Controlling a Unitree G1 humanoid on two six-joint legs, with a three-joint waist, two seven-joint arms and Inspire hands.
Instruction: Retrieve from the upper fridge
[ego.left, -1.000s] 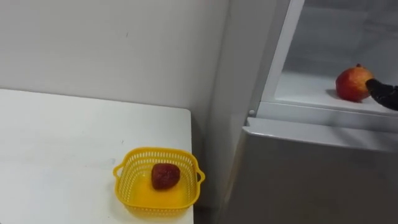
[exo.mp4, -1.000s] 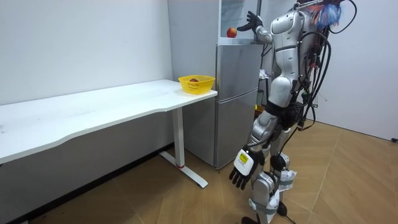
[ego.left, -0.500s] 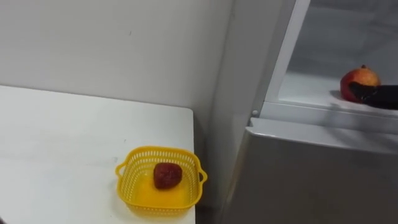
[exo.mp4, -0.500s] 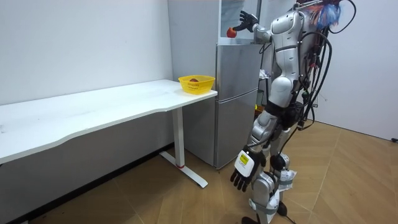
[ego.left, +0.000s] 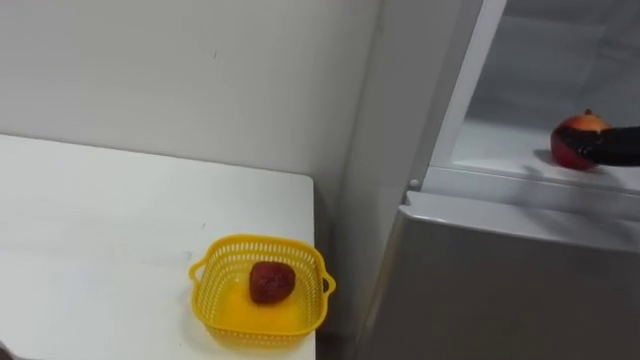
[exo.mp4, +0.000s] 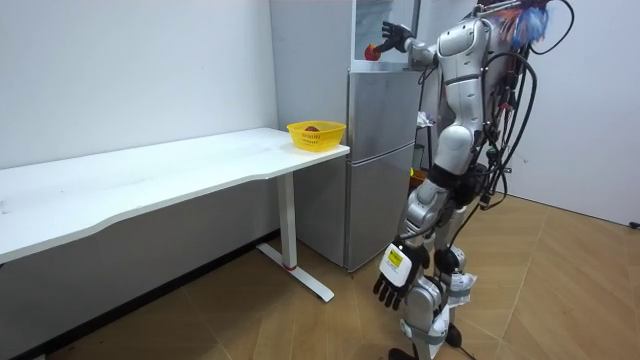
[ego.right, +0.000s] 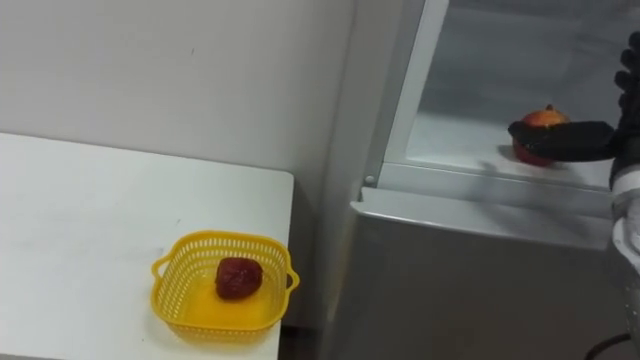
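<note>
On the upper fridge shelf (ego.right: 450, 135) the red fruit (ego.right: 545, 118) sits just behind my right hand (ego.right: 565, 140), whose thumb crosses it, fingers seemingly still unclosed.

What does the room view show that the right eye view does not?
Room view: the left hand hanging low, fingers relaxed, the legs of the white table, the wooden floor. Right eye view: the right hand with its thumb across the front of the round red-orange fruit on the white fridge shelf. Both: the yellow plastic basket on the table, the grey fridge, that hand at the fruit.
</note>
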